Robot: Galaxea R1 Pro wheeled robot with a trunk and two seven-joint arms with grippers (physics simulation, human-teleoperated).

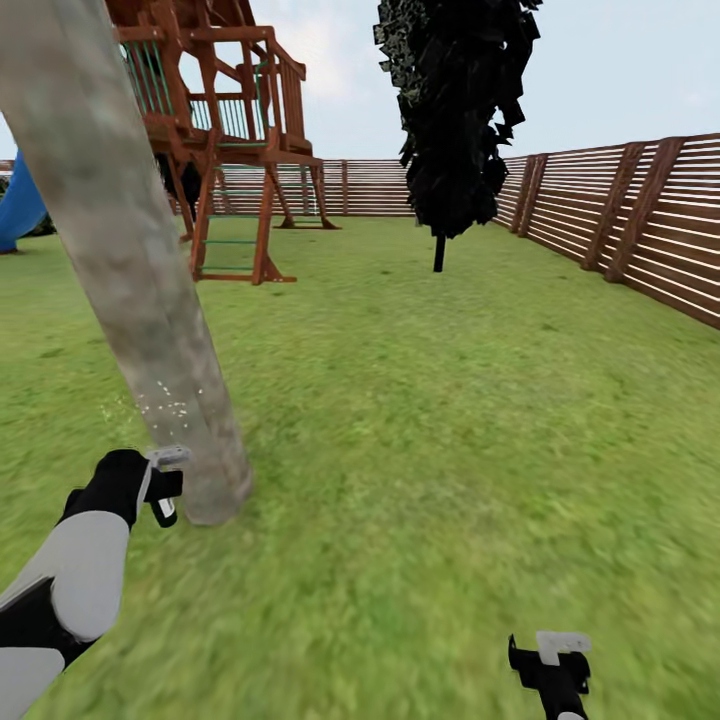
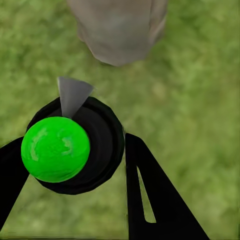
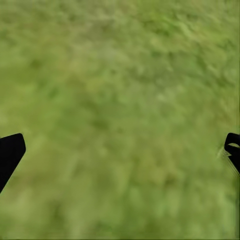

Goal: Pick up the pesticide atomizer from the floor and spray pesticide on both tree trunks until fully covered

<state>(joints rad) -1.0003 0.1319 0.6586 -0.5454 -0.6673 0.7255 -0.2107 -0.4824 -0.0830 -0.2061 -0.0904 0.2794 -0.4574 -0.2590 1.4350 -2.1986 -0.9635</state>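
A thick, pale grey-brown tree trunk point(image 1: 130, 270) rises slanted across the left of the head view from the garden lawn point(image 1: 420, 420). Its base point(image 2: 117, 30) also shows in the left wrist view. My left gripper point(image 1: 165, 490) is low beside the trunk's base, shut on the pesticide atomizer point(image 2: 55, 149). The atomizer has a round black body, a bright green ball on top and a grey nozzle pointing at the trunk. White specks of spray point(image 1: 160, 403) dot the lower bark. My right gripper point(image 1: 550, 660) hangs open over bare grass, its fingertips point(image 3: 11, 152) wide apart.
A black column-shaped tree point(image 1: 455, 110) stands mid-lawn farther off. A red-brown wooden play tower point(image 1: 230, 120) with a blue slide point(image 1: 20, 205) stands behind the trunk. A brown slatted fence point(image 1: 640, 215) runs along the right and back. Grass stretches between.
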